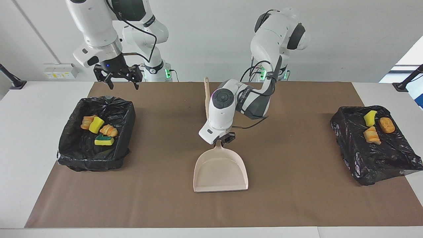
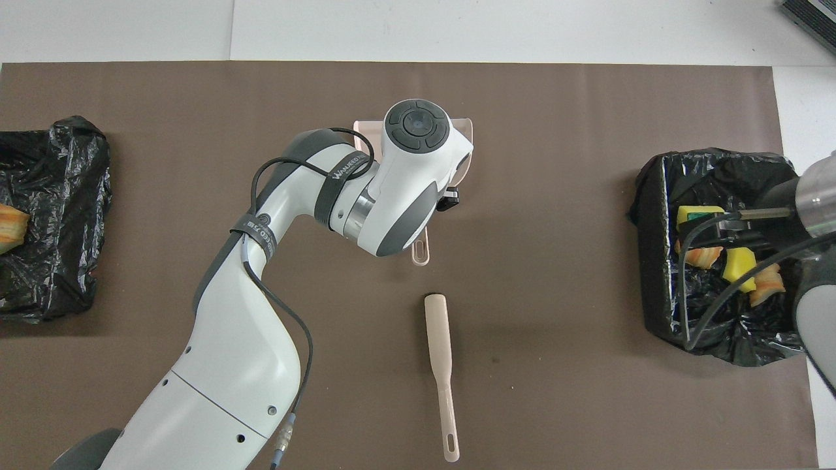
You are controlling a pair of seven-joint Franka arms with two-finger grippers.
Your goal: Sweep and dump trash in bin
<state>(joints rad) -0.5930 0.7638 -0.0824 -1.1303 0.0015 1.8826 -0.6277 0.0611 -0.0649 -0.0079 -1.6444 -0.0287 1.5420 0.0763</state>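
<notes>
The brown paper mat [image 1: 297, 198] is lying under two black-bagged bins [image 1: 96, 132] [image 1: 373, 145], at nine and three o'clock in the facing view, each holding the yellow sponge and bread-like trash scraps [image 1: 99, 130] [image 1: 375, 127]. The left gripper [image 1: 223, 140] is clenching the beige plastic dustpan [image 1: 220, 170] at centre. The right gripper [image 1: 119, 77] is hanging released at eleven. The beige black-bristled brush [image 2: 439, 365] is lying nearer the robots.
</notes>
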